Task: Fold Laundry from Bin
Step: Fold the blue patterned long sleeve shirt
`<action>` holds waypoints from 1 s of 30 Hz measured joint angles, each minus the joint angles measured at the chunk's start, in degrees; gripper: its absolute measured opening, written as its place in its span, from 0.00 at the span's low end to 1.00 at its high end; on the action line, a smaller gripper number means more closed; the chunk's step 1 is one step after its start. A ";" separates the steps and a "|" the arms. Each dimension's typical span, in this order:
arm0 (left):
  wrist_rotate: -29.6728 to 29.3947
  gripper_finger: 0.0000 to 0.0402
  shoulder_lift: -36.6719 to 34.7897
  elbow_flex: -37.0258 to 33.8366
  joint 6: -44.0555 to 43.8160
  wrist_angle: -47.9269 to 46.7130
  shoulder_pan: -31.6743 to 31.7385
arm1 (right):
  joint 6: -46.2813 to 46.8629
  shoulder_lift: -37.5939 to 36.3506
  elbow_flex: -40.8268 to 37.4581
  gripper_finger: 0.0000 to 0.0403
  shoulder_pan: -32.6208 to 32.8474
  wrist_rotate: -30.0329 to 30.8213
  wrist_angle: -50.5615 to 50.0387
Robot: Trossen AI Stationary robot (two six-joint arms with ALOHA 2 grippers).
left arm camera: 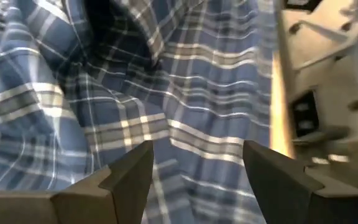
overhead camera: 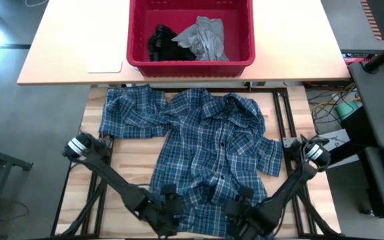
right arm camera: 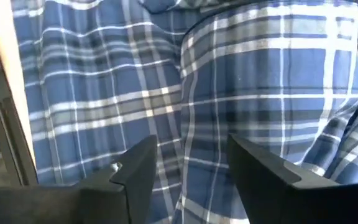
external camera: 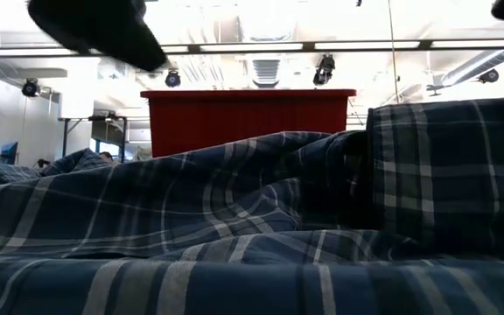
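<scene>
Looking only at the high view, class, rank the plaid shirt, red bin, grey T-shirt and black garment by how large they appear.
1. plaid shirt, spread across the table.
2. red bin.
3. grey T-shirt, bunched inside the bin.
4. black garment, also inside the bin; it looks a little smaller, but both are crumpled, so that ranking is unsure.

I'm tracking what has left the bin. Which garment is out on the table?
The blue-and-white plaid shirt, spread on the wooden table. The grey T-shirt and black garment lie inside the red bin.
</scene>
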 joint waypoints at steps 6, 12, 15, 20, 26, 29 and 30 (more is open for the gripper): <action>-3.71 0.58 10.67 2.99 7.84 2.42 2.05 | -5.19 1.56 -0.64 0.52 -0.68 -0.56 -1.08; -3.46 0.48 16.58 10.24 0.68 -8.18 4.37 | -7.96 6.49 -0.72 0.48 -1.95 -7.26 -0.94; -1.79 0.33 16.76 12.53 1.11 -10.45 4.40 | -5.11 7.23 -0.66 0.37 -1.94 -8.39 -1.13; -0.41 0.05 16.01 16.85 0.29 -17.99 4.01 | -1.65 3.92 -0.66 0.08 -1.95 -8.11 -1.33; -0.60 0.05 14.81 21.40 2.83 -26.46 3.11 | -3.86 -3.95 -0.59 0.02 -1.93 -5.63 0.73; -1.04 0.02 13.78 21.96 3.60 -27.58 2.89 | -7.44 -6.87 -0.59 0.02 -1.71 -2.59 3.45; -1.41 0.01 13.48 21.75 3.52 -27.52 2.88 | -8.89 -7.48 -0.57 0.02 -1.69 -1.91 4.87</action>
